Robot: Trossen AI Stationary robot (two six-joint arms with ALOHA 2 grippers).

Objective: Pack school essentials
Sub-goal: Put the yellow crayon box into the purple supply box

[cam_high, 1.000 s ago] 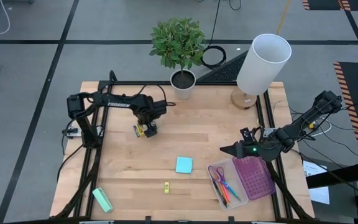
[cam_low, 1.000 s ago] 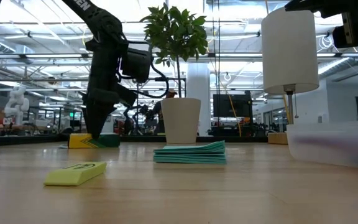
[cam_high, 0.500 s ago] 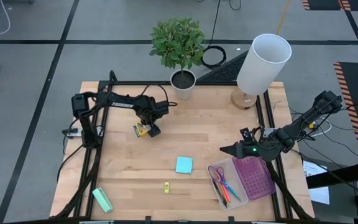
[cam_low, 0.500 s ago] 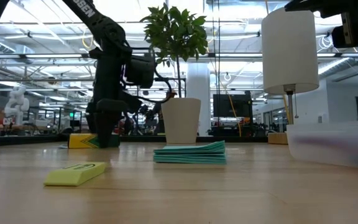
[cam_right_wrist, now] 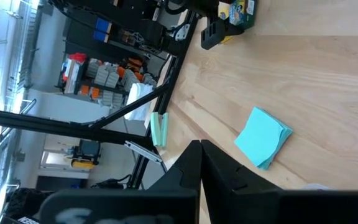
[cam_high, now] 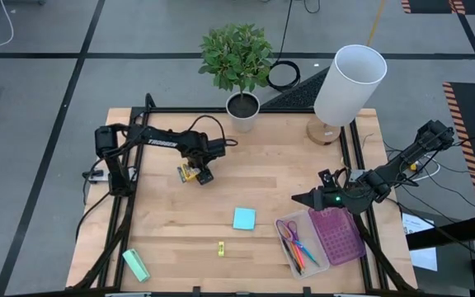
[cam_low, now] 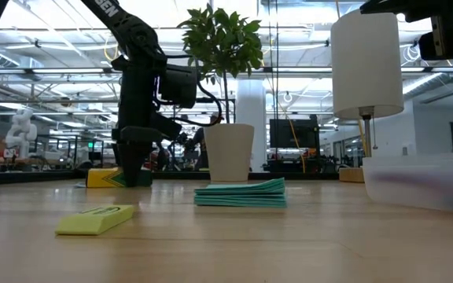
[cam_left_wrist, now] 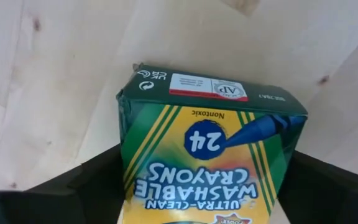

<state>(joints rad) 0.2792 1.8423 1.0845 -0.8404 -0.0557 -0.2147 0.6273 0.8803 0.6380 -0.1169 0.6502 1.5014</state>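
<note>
Left gripper down at the far left of the counter, jaws closing on either side of the crayon box, which sits on the wood. Right gripper hangs high above the near-right clear tray, jaws together and empty. Scissors and pencils lie in the tray's left compartment. Sticky-note pad mid-counter; tiny yellow piece near it toward the front edge. Mint-green block at the near-left corner.
</note>
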